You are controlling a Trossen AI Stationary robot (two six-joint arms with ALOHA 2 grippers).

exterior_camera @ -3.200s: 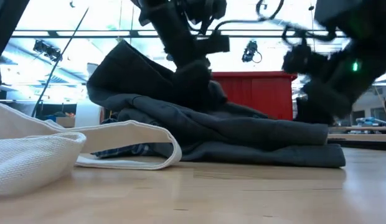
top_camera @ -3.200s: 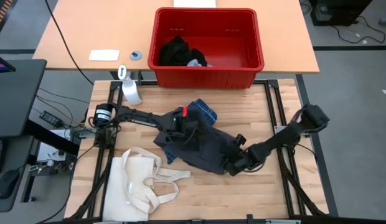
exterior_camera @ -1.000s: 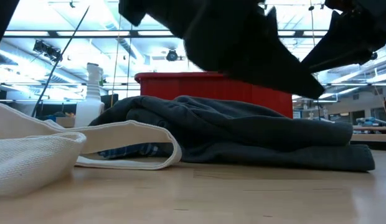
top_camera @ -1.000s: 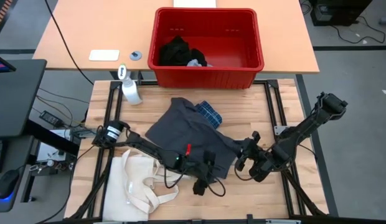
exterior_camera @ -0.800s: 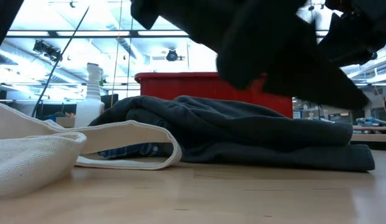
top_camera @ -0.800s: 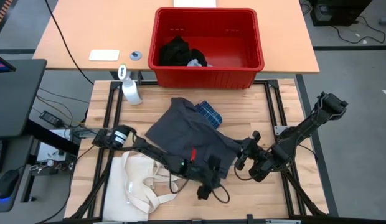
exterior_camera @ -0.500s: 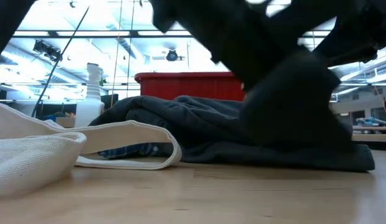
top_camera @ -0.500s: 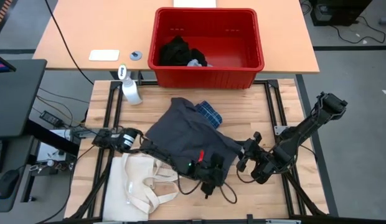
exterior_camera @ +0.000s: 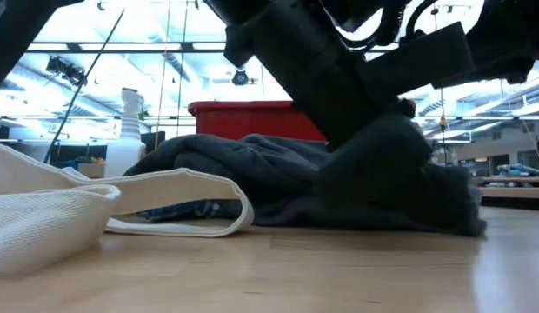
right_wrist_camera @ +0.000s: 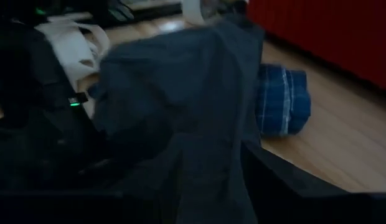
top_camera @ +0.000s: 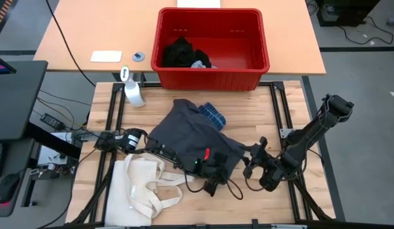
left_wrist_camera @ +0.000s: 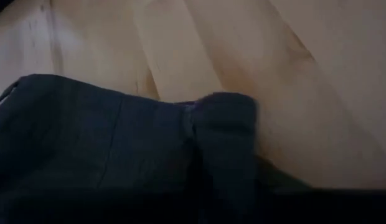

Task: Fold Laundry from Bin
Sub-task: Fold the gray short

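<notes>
A dark grey garment (top_camera: 190, 137) lies spread in the middle of the table, partly covering a blue plaid shirt (top_camera: 213, 116) at its far side. My left gripper (top_camera: 213, 182) is down on the garment's near edge, shut on it; the low view shows it as a dark mass (exterior_camera: 374, 165). My right gripper (top_camera: 254, 166) is at the garment's right edge. The red bin (top_camera: 213, 71) stands beyond the table's far edge with black and light grey laundry (top_camera: 183, 53) inside. My left gripper has the garment's near edge (left_wrist_camera: 223, 118), which is bunched into a raised fold in the left wrist view. It comes slanting down from the table's left. The fingers themselves are hidden. The rest of the garment lies on the table. My right gripper comes in from the table's right; its fingertips are lost in the dark. Whether it holds the garment, and if so by one layer or several, I cannot tell.
A cream tote bag (top_camera: 143, 187) lies at the near left, its handles (exterior_camera: 209, 187) close to the garment. A white spray bottle (top_camera: 133, 93) stands at the far left corner. Bare wood shows along the near edge and the far right.
My left gripper has moved from the middle of the garment and sunk onto its near edge. In the low view the garment's right end has drawn in toward that gripper. My right gripper has risen.
</notes>
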